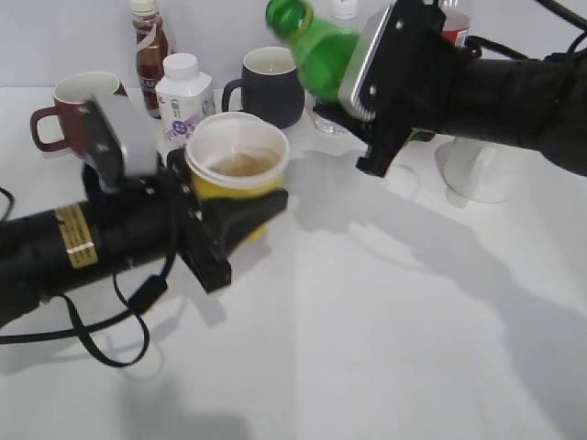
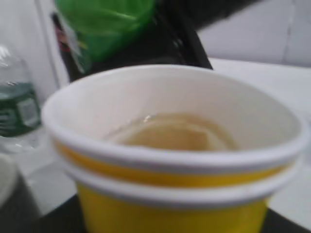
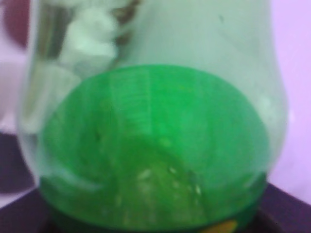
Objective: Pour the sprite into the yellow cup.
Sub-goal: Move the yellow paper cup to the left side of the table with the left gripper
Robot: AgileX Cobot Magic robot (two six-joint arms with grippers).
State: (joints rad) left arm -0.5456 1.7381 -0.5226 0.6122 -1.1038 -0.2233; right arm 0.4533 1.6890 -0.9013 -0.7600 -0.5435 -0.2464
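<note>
Presently we find the left gripper (image 1: 240,213) closed around the yellow cup (image 1: 238,165), holding it up at centre-left of the table (image 1: 385,348); what looks like a second cup is nested under it, and a shallow pool of pale liquid lies at the bottom. The right gripper (image 1: 367,96) clamps the sprite (image 1: 312,41) up and to the right of the cup, tilted with its neck pointing left, not over the rim. We judge the pour to be finished; no stream is visible. The next move calls for turning the bottle back upright. Whether a cap is fitted we cannot tell. Both wrist views are blurred, and the right gripper's fingers are largely hidden. Mugs and bottles stand far behind, untouched.
</note>
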